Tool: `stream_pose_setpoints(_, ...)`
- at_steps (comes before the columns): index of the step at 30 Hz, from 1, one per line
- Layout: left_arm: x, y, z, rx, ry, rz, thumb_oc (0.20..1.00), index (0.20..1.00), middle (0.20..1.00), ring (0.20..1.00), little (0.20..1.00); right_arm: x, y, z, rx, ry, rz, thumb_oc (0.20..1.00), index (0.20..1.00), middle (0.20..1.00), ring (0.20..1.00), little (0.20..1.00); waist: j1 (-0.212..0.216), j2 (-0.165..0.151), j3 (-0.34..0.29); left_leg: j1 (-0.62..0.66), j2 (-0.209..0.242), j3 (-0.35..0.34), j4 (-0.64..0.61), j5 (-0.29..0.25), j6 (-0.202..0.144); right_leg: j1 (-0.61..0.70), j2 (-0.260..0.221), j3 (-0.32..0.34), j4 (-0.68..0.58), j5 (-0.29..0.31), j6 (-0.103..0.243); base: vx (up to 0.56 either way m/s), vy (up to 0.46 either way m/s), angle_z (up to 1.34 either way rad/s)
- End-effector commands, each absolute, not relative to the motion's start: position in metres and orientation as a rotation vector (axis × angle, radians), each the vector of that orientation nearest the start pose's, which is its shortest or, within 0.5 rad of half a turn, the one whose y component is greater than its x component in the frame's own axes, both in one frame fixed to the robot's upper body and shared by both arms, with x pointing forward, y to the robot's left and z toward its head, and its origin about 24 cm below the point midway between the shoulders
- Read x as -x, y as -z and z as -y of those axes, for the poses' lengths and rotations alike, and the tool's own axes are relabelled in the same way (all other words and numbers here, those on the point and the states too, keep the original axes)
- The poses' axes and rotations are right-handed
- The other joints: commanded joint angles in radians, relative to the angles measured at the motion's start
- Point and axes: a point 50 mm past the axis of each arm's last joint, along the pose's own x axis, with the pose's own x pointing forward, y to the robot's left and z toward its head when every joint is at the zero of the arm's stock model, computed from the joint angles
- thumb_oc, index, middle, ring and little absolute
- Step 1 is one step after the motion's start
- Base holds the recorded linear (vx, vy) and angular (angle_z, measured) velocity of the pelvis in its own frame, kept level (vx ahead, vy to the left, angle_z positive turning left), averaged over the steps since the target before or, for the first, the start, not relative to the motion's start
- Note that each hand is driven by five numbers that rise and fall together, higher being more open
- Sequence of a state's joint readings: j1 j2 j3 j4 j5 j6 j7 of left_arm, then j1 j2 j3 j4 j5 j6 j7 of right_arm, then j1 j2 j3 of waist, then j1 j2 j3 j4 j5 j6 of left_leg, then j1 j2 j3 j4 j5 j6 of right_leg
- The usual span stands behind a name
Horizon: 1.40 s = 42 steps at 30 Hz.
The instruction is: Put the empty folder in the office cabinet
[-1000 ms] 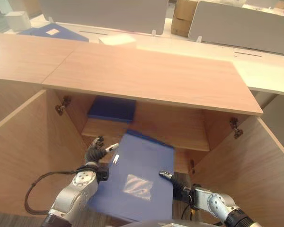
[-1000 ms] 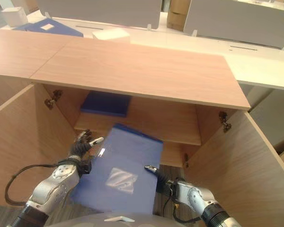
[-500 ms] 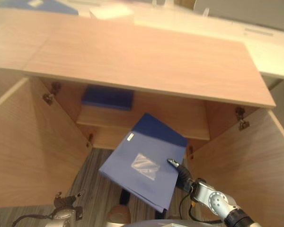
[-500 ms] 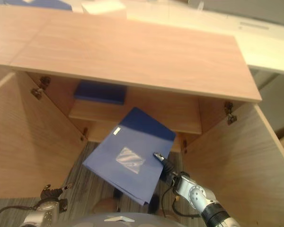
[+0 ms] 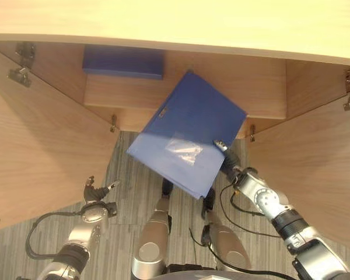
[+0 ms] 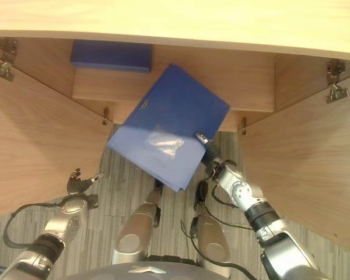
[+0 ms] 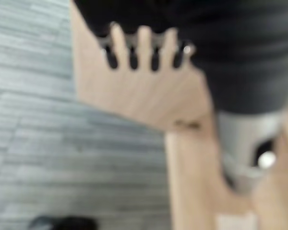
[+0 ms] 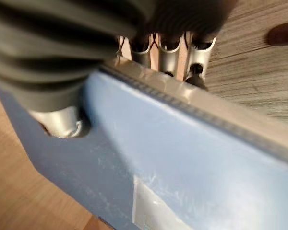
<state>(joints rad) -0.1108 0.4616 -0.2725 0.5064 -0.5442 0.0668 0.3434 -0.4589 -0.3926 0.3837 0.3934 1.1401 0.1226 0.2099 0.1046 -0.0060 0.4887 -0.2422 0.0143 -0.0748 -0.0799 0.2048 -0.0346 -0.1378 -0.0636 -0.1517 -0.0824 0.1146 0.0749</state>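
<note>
Folder held one-handed at the cabinet opening

Right hand [image 5: 230, 165] grips the blue folder [image 5: 186, 137] at one edge: in the right wrist view the thumb lies on the top face and the fingers [image 8: 175, 50] curl under the edge, so the grip is a pinch near one side only. Folder hangs in the air, tilted, in front of the open cabinet [image 5: 41, 134], its far corner up near the front of the shelf [image 5: 122, 96], its near corner out over the striped floor [image 5: 128, 192]. Not on the shelf yet.

Left hand [image 5: 94, 195] sits low by the left door, well apart from the folder, fingers [image 7: 143, 42] straight and loose, holding nothing.

Risks, as a judgement: single-edge grip on a wide flat thing, so it could twist or slip out and drop to the floor. Far corner could catch on the shelf front or the underside of the cabinet top if pushed in at this tilt. Another blue folder [image 5: 123, 61] already lies at the back left of the shelf; sliding in too far left could hit it.

Look of the folder: dark blue, flat, thin, stiff-looking, closed, clear plastic pocket [image 5: 185, 150] on the face, small white label [image 5: 161, 115] near one edge.
</note>
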Motion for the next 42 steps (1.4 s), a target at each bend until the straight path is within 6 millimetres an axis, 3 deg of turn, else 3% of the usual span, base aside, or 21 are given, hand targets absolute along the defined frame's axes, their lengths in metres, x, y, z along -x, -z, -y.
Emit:
stream_pose_setpoints(1, -0.245, 0.030, -0.260, -0.139, -0.348, -0.494, 1.000, 1.000, 1.000, 1.000, 1.000, -0.354, -0.134, 0.154, -0.659, -0.428, 0.079, 0.200, 0.200, 0.200, 0.200, 0.200, 0.026, -0.013, -0.044, 0.016, -0.009, 0.035, -0.007, -0.128, 0.029, -0.034, -0.065, 0.074, -0.005, 0.011, 0.069, -0.04, 0.028, 0.03)
stream_pose_setpoints(6, -0.252, 0.027, -0.255, -0.142, -0.314, -0.483, 1.000, 1.000, 1.000, 1.000, 1.000, -0.378, -0.187, 0.186, -0.651, -0.293, 0.249, 0.200, 0.200, 0.200, 0.200, 0.200, 0.046, 0.003, -0.032, 0.002, -0.018, 0.026, -0.007, -0.125, 0.026, -0.044, -0.072, 0.057, -0.005, 0.012, 0.071, -0.01, 0.027, 0.05)
stream_pose_setpoints(7, -0.253, 0.027, -0.254, -0.139, -0.301, -0.485, 1.000, 1.000, 1.000, 1.000, 1.000, -0.384, -0.205, 0.199, -0.683, -0.230, 0.325, 0.200, 0.200, 0.200, 0.200, 0.200, 0.053, 0.012, -0.030, -0.003, -0.021, 0.022, -0.007, -0.123, 0.023, -0.048, -0.076, 0.046, -0.005, 0.013, 0.072, 0.01, 0.043, 0.11)
stream_pose_setpoints(12, -0.252, 0.030, -0.251, -0.132, -0.265, -0.495, 1.000, 1.000, 1.000, 1.000, 1.000, -0.390, -0.235, 0.232, -0.759, -0.120, 0.407, 0.200, 0.200, 0.200, 0.200, 0.200, 0.065, 0.035, -0.029, -0.012, -0.029, 0.008, -0.007, -0.120, 0.020, -0.055, -0.088, 0.027, -0.003, 0.010, 0.075, 0.01, 0.059, 0.06)
stream_pose_setpoints(16, -0.250, 0.032, -0.250, -0.130, -0.244, -0.503, 1.000, 1.000, 1.000, 1.000, 1.000, -0.392, -0.244, 0.246, -0.780, -0.077, 0.410, 0.200, 0.200, 0.200, 0.200, 0.200, 0.073, 0.049, -0.023, -0.014, -0.033, 0.000, -0.007, -0.120, 0.018, -0.058, -0.097, 0.019, -0.001, 0.009, 0.078, 0.03, 0.048, 0.06)
stream_pose_setpoints(24, -0.247, 0.037, -0.246, -0.118, -0.227, -0.509, 1.000, 1.000, 1.000, 1.000, 1.000, -0.396, -0.238, 0.267, -0.940, 0.086, 0.390, 0.200, 0.200, 0.200, 0.200, 0.200, 0.087, 0.069, -0.012, -0.014, -0.040, -0.005, -0.007, -0.121, 0.019, -0.059, -0.112, 0.010, -0.003, 0.014, 0.087, 0.04, 0.028, 0.06)
stream_pose_setpoints(27, -0.246, 0.039, -0.243, -0.103, -0.225, -0.508, 1.000, 1.000, 1.000, 1.000, 1.000, -0.398, -0.238, 0.275, -1.077, 0.178, 0.402, 0.200, 0.200, 0.200, 0.200, 0.200, 0.093, 0.082, -0.007, -0.014, -0.045, -0.009, -0.007, -0.121, 0.020, -0.060, -0.120, 0.007, -0.002, 0.014, 0.090, 0.03, 0.042, 0.05)
stream_pose_setpoints(31, -0.249, 0.040, -0.236, -0.088, -0.218, -0.500, 1.000, 1.000, 1.000, 1.000, 1.000, -0.401, -0.236, 0.276, -1.214, 0.266, 0.387, 0.200, 0.200, 0.200, 0.200, 0.200, 0.102, 0.094, -0.002, -0.018, -0.051, -0.014, -0.007, -0.120, 0.021, -0.060, -0.126, 0.004, -0.003, 0.014, 0.091, 0.01, 0.008, 0.01)
stream_pose_setpoints(37, -0.250, 0.038, -0.231, -0.068, -0.207, -0.487, 1.000, 1.000, 1.000, 1.000, 1.000, -0.406, -0.242, 0.271, -1.196, 0.314, 0.318, 0.200, 0.200, 0.200, 0.200, 0.200, 0.116, 0.105, 0.004, -0.023, -0.057, -0.021, -0.007, -0.114, 0.020, -0.061, -0.132, -0.006, -0.002, 0.016, 0.092, 0.01, 0.002, 0.01)
stream_pose_setpoints(42, -0.249, 0.036, -0.232, -0.066, -0.198, -0.476, 1.000, 1.000, 1.000, 1.000, 1.000, -0.413, -0.247, 0.259, -1.118, 0.256, 0.209, 0.200, 0.200, 0.200, 0.200, 0.200, 0.132, 0.107, 0.011, -0.029, -0.061, -0.026, -0.007, -0.107, 0.017, -0.061, -0.136, -0.015, -0.002, 0.022, 0.094, 0.01, -0.007, 0.03)
